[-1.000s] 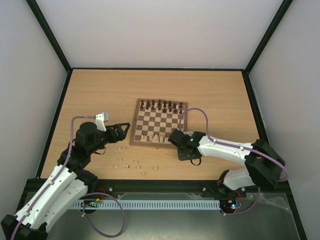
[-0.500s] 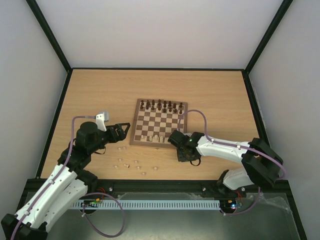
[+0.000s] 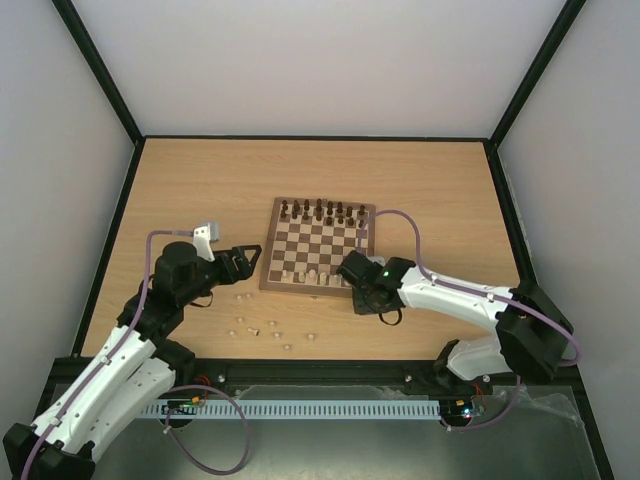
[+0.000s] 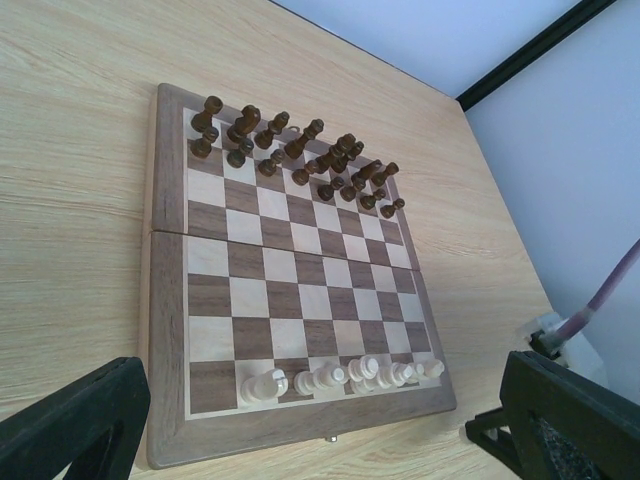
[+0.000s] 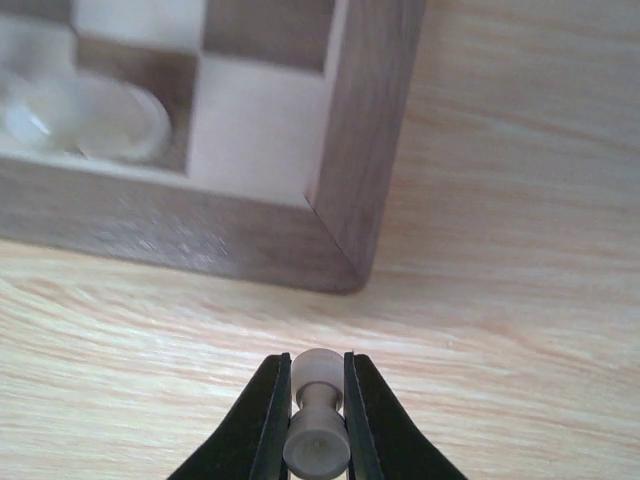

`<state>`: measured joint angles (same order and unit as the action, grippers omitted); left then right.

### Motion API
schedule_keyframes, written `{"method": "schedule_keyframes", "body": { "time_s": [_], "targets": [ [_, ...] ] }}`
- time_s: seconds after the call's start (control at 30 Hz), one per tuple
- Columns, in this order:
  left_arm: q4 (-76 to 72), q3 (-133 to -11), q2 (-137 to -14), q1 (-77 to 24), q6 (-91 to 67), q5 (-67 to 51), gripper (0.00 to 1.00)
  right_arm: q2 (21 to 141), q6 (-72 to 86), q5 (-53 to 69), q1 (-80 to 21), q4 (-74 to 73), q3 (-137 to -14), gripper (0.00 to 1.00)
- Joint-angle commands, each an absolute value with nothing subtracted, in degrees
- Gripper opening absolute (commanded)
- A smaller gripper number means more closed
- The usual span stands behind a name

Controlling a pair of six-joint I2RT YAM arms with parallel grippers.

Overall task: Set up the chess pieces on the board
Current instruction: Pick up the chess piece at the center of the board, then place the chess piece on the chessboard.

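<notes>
The board [image 3: 318, 245] lies mid-table, with dark brown pieces [image 3: 322, 210] lined along its far edge. Several pale chess pieces [image 3: 312, 275] stand on its near row, sharper in the left wrist view [image 4: 340, 377]. More pale chess pieces [image 3: 268, 328] lie loose on the table to the board's near left. My right gripper [image 3: 354, 274] is low at the board's near right corner [image 5: 350, 200], shut on a pale pawn [image 5: 317, 420] held on its side between the fingers [image 5: 270, 400]. My left gripper [image 3: 250, 258] hovers open just left of the board, holding nothing.
Black frame rails border the wooden table [image 3: 200, 180] on all sides. A blurred pale piece [image 5: 90, 115] stands on the board near the corner by my right gripper. My right arm's purple cable [image 3: 400, 225] arcs over the table beside the board's right edge.
My right gripper's fingers have closed on the pale pawn, and the right wrist has shifted slightly toward the board's near right corner. The left arm has not moved.
</notes>
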<state>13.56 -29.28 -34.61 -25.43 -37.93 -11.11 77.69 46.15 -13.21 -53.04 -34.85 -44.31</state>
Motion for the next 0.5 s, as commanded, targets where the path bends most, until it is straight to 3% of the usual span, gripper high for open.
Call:
{"method": "schedule_keyframes", "body": {
  "time_s": [0.0, 0.47],
  "targets": [
    [12.5, -29.4, -34.3, -25.2, -37.5, -11.2, 0.99, 79.0, 43.1, -15.5, -50.9, -38.3, -48.7, 0.09],
    [13.9, -30.0, -33.3, -25.2, -37.4, -10.1, 0.99, 87.5, 34.9, -15.3, -46.4, -36.9, -56.6, 0.08]
  ]
}}
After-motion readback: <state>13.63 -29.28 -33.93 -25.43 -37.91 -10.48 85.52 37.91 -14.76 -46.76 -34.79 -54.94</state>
